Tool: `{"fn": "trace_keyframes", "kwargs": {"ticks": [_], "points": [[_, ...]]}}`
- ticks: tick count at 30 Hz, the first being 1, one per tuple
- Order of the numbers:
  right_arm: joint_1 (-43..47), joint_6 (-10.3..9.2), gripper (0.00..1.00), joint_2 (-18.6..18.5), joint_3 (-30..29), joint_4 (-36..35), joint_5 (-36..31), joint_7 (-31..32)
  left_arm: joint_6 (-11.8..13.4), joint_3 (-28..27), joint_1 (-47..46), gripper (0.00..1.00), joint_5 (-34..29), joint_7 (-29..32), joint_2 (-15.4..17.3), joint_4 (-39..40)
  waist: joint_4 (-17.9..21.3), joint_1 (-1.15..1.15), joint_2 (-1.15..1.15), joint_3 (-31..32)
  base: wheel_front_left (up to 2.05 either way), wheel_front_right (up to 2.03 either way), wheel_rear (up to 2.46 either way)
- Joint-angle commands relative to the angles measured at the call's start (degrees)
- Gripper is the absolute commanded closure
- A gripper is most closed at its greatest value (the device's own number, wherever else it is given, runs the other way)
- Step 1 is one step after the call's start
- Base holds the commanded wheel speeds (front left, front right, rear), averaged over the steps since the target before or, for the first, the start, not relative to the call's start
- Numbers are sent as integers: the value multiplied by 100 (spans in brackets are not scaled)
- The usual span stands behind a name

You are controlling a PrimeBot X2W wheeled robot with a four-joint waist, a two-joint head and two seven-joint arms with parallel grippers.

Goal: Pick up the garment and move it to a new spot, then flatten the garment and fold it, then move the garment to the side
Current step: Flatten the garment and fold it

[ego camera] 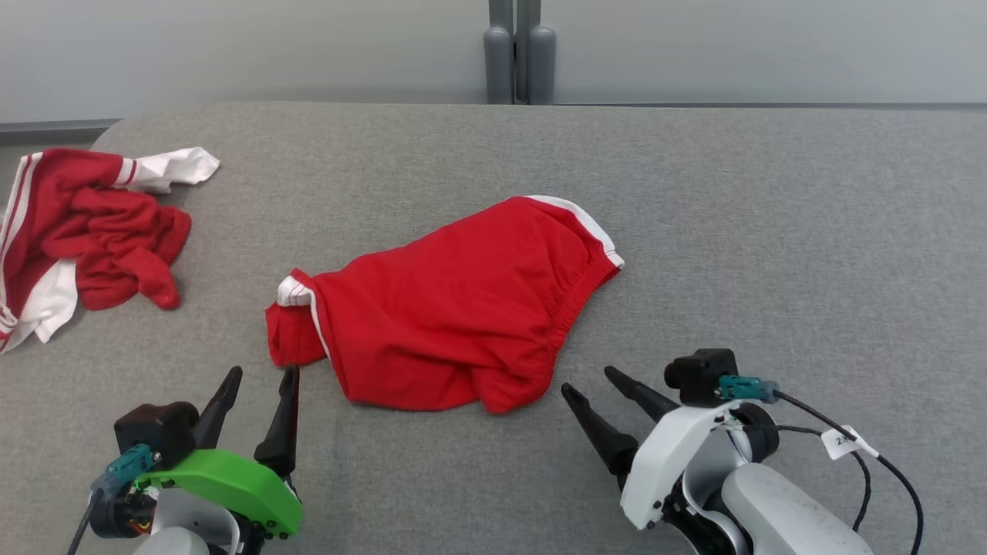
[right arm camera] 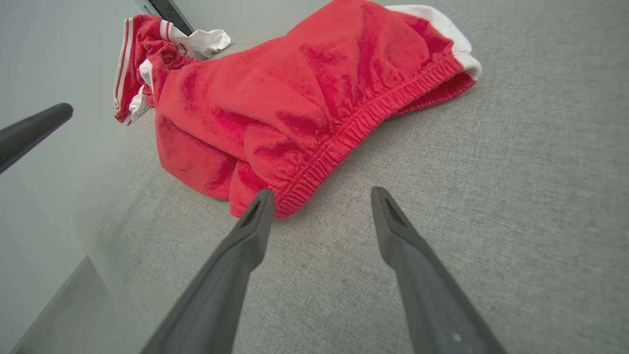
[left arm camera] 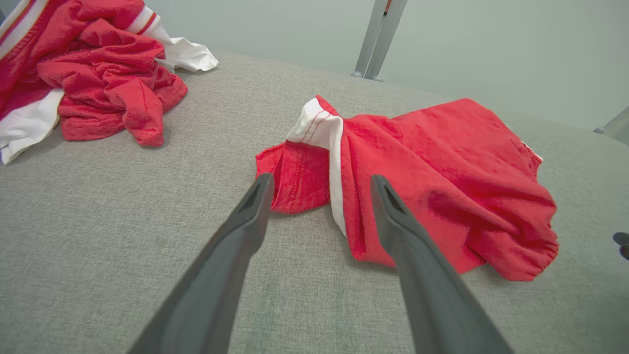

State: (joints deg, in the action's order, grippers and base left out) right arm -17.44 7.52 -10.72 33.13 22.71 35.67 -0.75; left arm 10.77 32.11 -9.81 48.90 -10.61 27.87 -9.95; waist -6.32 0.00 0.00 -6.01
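The garment [ego camera: 455,308] is a pair of red shorts with white side trim, lying rumpled in the middle of the grey table [ego camera: 694,200]. In the left wrist view the garment [left arm camera: 442,172] has one leg hem just past my fingertips. My left gripper [ego camera: 262,375] stands open near the table's front left, its tips just short of that hem and holding nothing. To the front right, my right gripper [ego camera: 590,381] is open and empty, close to the elastic waistband [right arm camera: 344,132]. The left gripper [left arm camera: 319,179] and right gripper [right arm camera: 319,191] both show spread fingers.
A second red and white garment [ego camera: 85,231] lies bunched at the table's far left edge. Grey posts [ego camera: 518,54] rise behind the table's far edge against a pale wall. Bare cloth surface stretches across the table's right half [ego camera: 810,254].
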Motion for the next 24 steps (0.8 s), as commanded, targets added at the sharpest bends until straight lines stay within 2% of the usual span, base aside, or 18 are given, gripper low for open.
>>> {"fn": "trace_keyframes", "kwargs": {"ticks": [1, 10, 11, 12, 13, 14, 16, 20, 24], "points": [[-96, -6, 0, 1, 101, 48, 138, 68, -30, 14, -88, 0, -45, 16, -15, -50, -260, 0, 0, -51, 0, 0, 0], [-401, -5, 0, 106, 492, 647, 936, 11, -157, 70, -212, 0, -14, -34, -104, -279, -544, 0, 0, -101, 0, 0, 0], [-425, -5, 3, 127, 525, 713, 1021, -30, -165, 69, -220, 0, -10, -41, -103, -296, -552, 0, 0, -106, 0, 0, 0], [-461, -5, 18, 141, 565, 793, 1109, -93, -171, 71, -231, 0, -9, -48, -106, -314, -556, 0, 0, -110, 0, 0, 0], [-492, -5, 27, 153, 604, 848, 1186, -143, -177, 70, -237, 0, -9, -56, -109, -333, -558, 0, 0, -111, 0, 0, 0], [-533, -5, 57, 159, 653, 894, 1269, -209, -176, 69, -242, 0, -7, -66, -112, -353, -556, 0, 0, -111, 0, 0, 0], [-599, -5, 100, 162, 755, 954, 1430, -329, -180, 67, -243, 0, 3, -62, -117, -388, -539, 0, 0, -118, 0, 0, 0], [-710, -5, 100, 42, 951, 949, 1689, -575, -214, 66, -231, 0, 24, -92, -138, -440, -465, 0, 0, -108, 0, 0, 0], [-727, -5, 100, -292, 1119, 644, 1979, -606, -237, 67, -193, 0, 59, -116, -156, -484, -372, 0, 0, -71, 0, 0, 0]]}}
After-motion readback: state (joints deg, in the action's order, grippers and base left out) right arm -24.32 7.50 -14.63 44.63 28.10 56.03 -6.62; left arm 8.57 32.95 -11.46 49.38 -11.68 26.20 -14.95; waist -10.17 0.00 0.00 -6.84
